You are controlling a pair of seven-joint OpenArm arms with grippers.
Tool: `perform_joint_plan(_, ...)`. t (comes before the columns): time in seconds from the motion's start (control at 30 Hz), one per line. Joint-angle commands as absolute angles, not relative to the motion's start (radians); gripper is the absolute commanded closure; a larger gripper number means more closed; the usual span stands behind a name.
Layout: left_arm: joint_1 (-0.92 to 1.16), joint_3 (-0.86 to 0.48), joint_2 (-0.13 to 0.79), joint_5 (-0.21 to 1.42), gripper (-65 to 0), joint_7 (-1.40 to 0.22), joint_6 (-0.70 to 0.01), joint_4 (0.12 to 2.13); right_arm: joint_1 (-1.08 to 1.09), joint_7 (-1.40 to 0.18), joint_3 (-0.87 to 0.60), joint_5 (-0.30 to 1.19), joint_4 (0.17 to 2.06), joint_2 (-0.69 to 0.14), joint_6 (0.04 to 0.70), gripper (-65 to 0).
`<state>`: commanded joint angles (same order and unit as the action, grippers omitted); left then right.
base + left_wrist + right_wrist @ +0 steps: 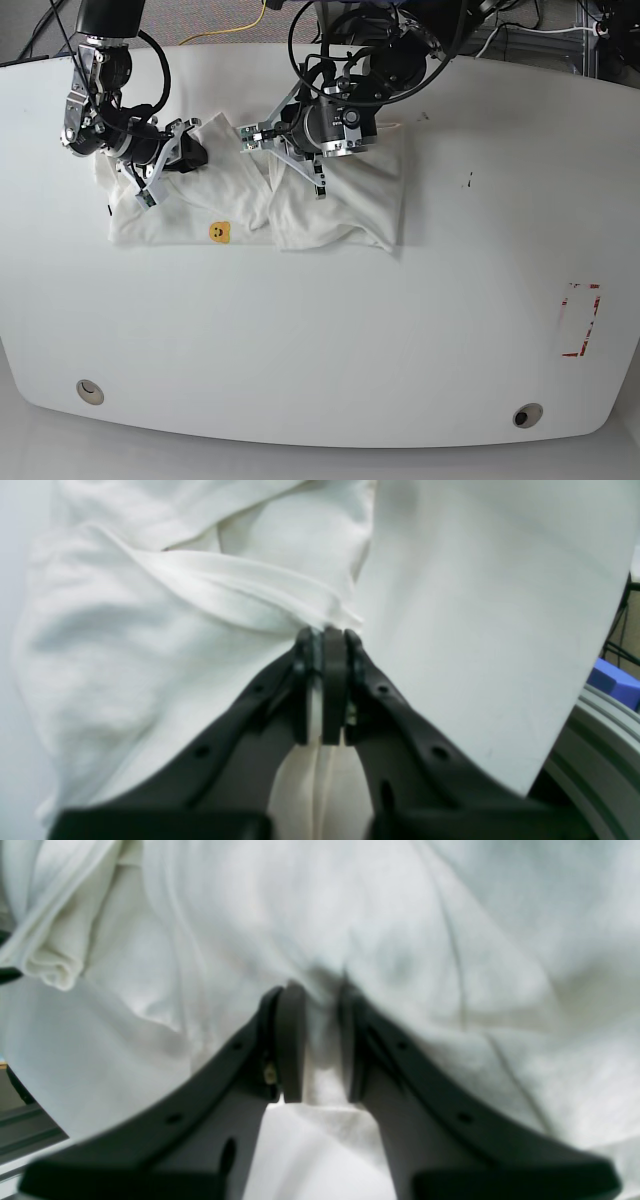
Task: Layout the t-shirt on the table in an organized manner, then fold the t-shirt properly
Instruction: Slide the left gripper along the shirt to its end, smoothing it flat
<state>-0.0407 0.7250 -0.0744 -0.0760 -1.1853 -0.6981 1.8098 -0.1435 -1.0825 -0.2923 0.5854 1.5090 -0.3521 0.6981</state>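
Observation:
The white t-shirt (pixel 330 205) lies crumpled at the back left of the white table (pixel 400 340); only a small yellow print (pixel 218 232) shows near its front edge. My left gripper (pixel 275 150) is over the shirt's middle. In the left wrist view it (pixel 327 637) is shut on a bunched fold of the t-shirt (pixel 150 630). My right gripper (pixel 193 155) is at the shirt's left end. In the right wrist view its tips (pixel 320 990) press into the t-shirt (pixel 400 930), with cloth pinched between the fingers.
A red-outlined rectangle mark (pixel 580 320) is at the table's right. Two round holes (pixel 90 390) (pixel 527 413) sit near the front edge. The left wrist view shows bare table (pixel 475 630), its edge and a blue object (pixel 615 682) beyond it. Cables run behind the table.

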Motion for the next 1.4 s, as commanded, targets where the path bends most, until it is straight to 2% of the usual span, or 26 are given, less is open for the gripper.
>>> perform_joint_plan(0.2, -0.044, 0.725, -0.074, -0.076, -25.3, -1.185, -0.698, 1.873, -0.143, -1.082, -0.292, 0.585, 1.509, -0.352, 0.698, -13.0)
perform_joint_plan(0.3, -0.044, 0.725, -0.077, -0.076, -31.1, -1.185, -0.698, 1.905, -0.143, -1.082, -0.292, 0.585, 1.509, -0.352, 0.698, -13.0)
perform_joint_plan(0.37, -0.044, 0.719, -0.081, -0.076, -32.8, -1.185, -0.698, 1.928, -0.143, -1.082, -0.292, 0.585, 1.509, -0.352, 0.698, -13.0)
perform_joint_plan(0.5, -0.044, 0.668, -0.096, -0.074, -32.6, -1.176, -0.698, 1.946, -0.143, -1.082, -0.292, 0.585, 1.509, -0.352, 0.698, -13.0)
perform_joint_plan(0.73, -0.047, 0.433, -0.157, -0.084, -32.6, -1.043, -0.698, 1.908, -0.143, -1.082, -0.292, 0.585, 1.509, -0.352, 0.698, -13.0)
perform_joint_plan(0.87, -0.110, 0.377, -0.157, -0.076, -32.6, -1.000, -0.628, 1.813, -0.143, -1.082, -0.292, 0.585, 1.509, -0.352, 0.698, -13.0)
perform_joint_plan(1.0, -0.136, 0.352, -0.157, -0.074, -32.5, -0.980, -0.602, 1.725, -0.143, -1.082, -0.292, 0.585, 1.509, -0.352, 0.698, -13.0)
perform_joint_plan(1.27, -0.113, 0.265, -0.157, -0.074, -32.5, -0.920, -0.611, 1.684, -0.142, -1.082, -0.292, 0.585, 1.509, -0.352, 0.698, -13.0)
perform_joint_plan(1.4, -0.113, 0.246, -0.125, -0.054, -32.5, -0.898, -0.698, 1.607, -0.142, -1.082, -0.292, 0.585, 1.509, -0.352, 0.698, -13.0)
